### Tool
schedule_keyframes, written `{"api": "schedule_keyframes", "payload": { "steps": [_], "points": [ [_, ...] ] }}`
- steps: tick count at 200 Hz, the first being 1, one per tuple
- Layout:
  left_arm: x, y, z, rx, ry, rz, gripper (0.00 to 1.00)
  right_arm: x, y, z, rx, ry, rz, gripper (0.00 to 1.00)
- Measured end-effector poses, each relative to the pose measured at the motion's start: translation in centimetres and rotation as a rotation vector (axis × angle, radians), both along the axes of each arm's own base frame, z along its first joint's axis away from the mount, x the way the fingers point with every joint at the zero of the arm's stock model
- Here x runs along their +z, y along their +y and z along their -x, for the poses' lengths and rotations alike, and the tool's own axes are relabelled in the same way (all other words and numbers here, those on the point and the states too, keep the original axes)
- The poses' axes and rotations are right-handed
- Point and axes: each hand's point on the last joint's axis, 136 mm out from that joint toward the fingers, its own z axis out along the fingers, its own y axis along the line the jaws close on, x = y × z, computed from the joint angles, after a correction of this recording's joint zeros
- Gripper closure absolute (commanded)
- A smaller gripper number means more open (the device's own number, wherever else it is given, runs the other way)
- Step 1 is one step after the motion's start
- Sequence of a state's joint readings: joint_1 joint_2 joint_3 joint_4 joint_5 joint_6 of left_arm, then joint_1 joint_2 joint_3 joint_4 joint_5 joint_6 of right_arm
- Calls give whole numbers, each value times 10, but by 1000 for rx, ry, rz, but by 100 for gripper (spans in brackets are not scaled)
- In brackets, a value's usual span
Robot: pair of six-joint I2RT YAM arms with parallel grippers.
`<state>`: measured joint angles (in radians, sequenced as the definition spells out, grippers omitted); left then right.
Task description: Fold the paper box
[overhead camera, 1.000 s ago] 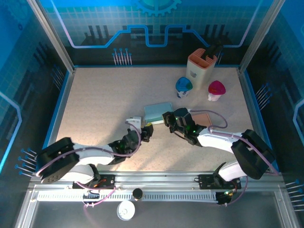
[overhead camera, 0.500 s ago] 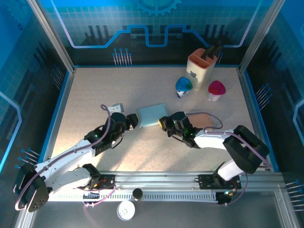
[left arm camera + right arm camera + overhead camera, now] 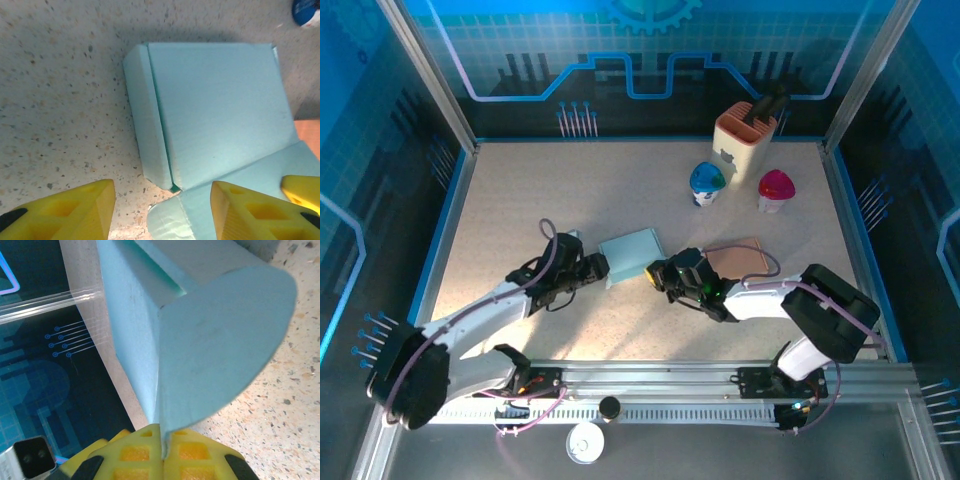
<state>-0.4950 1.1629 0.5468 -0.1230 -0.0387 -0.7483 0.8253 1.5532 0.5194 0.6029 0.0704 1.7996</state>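
Right wrist view, closest in: pinching the rounded flap point(image 3: 225, 335) of the pale blue paper box point(image 3: 130, 330) with the right gripper point(image 3: 162, 442), yellow pads point(image 3: 135, 452) pressed flat together on the thin card with nothing else between. Judged to be drawing that flap out from the box wall, either to tuck it in or to steady the box against sliding.

Left wrist view: looking down through the left gripper point(image 3: 162, 210), set about half apart and clamping nothing, straddling the near corner of the box where a narrow side flap point(image 3: 147, 130) meets a lower flap point(image 3: 240, 200). Probably open like this to press the side flap over or to brace the corner; cannot tell which. Catches a third yellow pad point(image 3: 302, 192) at the right edge, likely the right gripper's.

Top external view: finds both grippers low on the speckled table point(image 3: 520, 190), one at the box's left edge, the other at its near right corner, and puts the box flat between them, a little nearer than the table's middle. Reads as partly folded, flaps not yet tucked. Just right of the box, a flat tan sheet point(image 3: 740, 258). Farther back and well apart, a blue-and-green cup point(image 3: 707, 183), a magenta-topped cup point(image 3: 775, 188), and behind them a peach holder point(image 3: 745, 138) with a dark handle sticking out, all presumably parked out of the way of the folding
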Motion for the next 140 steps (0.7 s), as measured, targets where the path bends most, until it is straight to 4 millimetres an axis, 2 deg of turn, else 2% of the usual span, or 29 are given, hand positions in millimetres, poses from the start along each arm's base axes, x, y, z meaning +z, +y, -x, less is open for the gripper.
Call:
{"api": "schedule_keyframes", "payload": {
  "steps": [32, 76, 105, 140],
  "points": [
    [-18, -9, -6, -40, 25, -5, 54, -11, -2, 2, 0, 7, 6, 90],
    [-38, -8, -13, -54, 54, -40, 60, -25, -4, 4, 7, 22, 31, 81],
    [-34, -12, -23, -64, 15, -32, 61, -32, -7, 7, 20, 23, 64, 73],
    [-29, -15, -29, -79, -22, -24, 64, -39, -17, 14, 48, 22, 145, 58]
  ]
}}
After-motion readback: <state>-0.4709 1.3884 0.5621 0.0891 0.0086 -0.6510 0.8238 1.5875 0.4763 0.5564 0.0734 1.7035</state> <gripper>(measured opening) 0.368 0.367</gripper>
